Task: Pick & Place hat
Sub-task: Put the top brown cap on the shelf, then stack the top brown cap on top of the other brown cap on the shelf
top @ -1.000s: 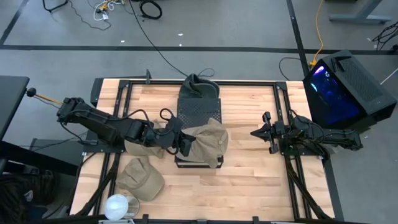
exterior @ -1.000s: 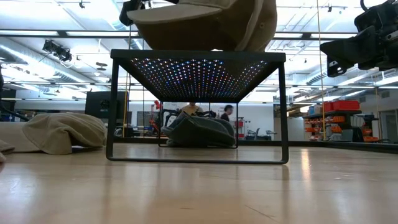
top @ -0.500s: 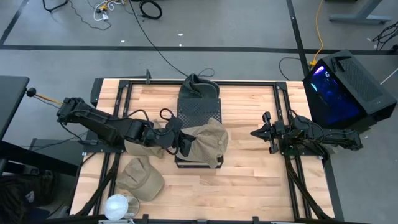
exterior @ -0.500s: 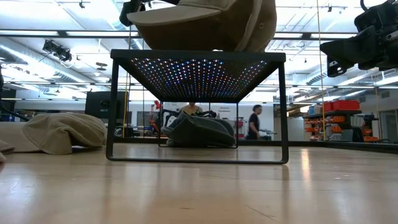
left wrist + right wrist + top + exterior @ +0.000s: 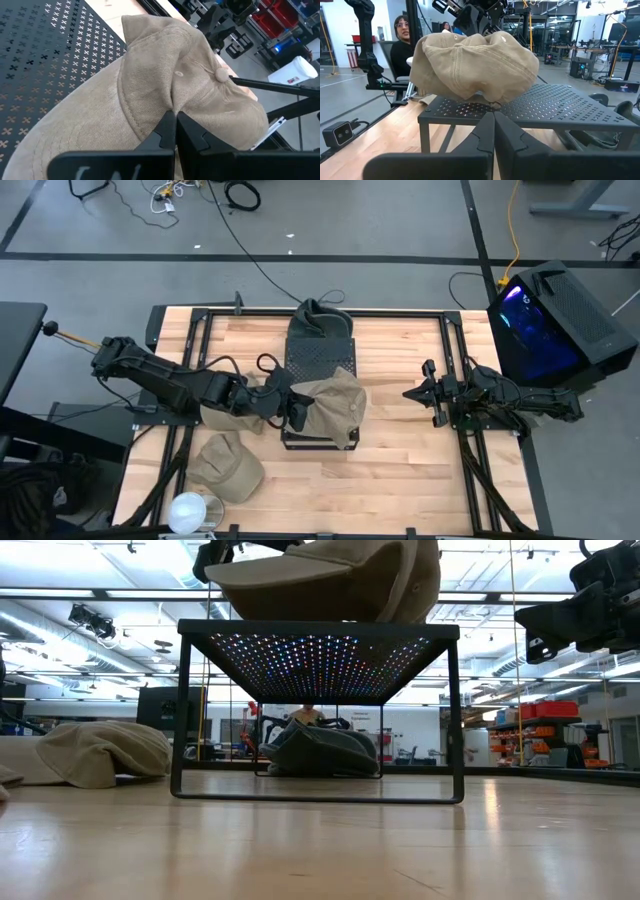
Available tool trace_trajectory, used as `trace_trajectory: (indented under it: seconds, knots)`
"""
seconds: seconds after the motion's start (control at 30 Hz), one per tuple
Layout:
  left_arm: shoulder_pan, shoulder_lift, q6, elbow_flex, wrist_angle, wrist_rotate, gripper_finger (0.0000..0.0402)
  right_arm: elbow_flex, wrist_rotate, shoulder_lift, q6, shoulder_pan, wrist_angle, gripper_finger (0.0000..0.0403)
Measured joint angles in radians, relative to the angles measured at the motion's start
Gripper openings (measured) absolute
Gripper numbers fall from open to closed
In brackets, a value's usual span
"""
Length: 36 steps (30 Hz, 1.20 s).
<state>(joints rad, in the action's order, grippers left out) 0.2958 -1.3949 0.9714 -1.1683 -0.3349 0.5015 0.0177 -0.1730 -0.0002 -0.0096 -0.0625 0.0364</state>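
Note:
A tan hat (image 5: 337, 405) sits on the near end of a black perforated stand (image 5: 320, 360) at the table's middle. My left gripper (image 5: 297, 408) reaches in from the left and is shut on it. In the left wrist view the hat's crown, with its top button (image 5: 218, 75), lies beyond my left gripper (image 5: 172, 120). My right gripper (image 5: 408, 393) waits shut near the table's right side, level and pointing at the stand, touching nothing. A dark hat (image 5: 318, 318) rests on the table at the stand's far end. My left gripper pinches a fold of the hat's crown (image 5: 172, 102) between its two fingers, just beside the seam where the brim joins. The fingers come from the table's left, slanting down. The hat's lower edge (image 5: 470, 97) lies on the stand's top, and the crown bulges above it.
Two more tan hats lie on the table, one near the front left corner (image 5: 228, 465) and one under my left arm (image 5: 222, 420). A white object (image 5: 190, 512) stands at the front left edge. A person (image 5: 402, 45) sits beyond the table's left side.
The hat held by my left gripper has tipped a little over the stand, so its outline in the low view is narrower on the right. Both arms have stayed where they were.

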Motion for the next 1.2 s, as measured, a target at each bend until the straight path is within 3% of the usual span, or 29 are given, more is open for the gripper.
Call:
trace_trajectory:
  seconds: [0.83, 1.2]
  knots:
    - [0.000, 0.000, 0.005, 0.000, 0.009, -0.001, 0.0003, 0.000, 0.000, 0.000, 0.000, 0.000, 0.000, 0.0007]
    - [0.000, 0.000, 0.001, 0.000, 0.009, -0.015, 0.0058, 0.000, 0.000, 0.000, 0.000, 0.000, 0.000, 0.0007]
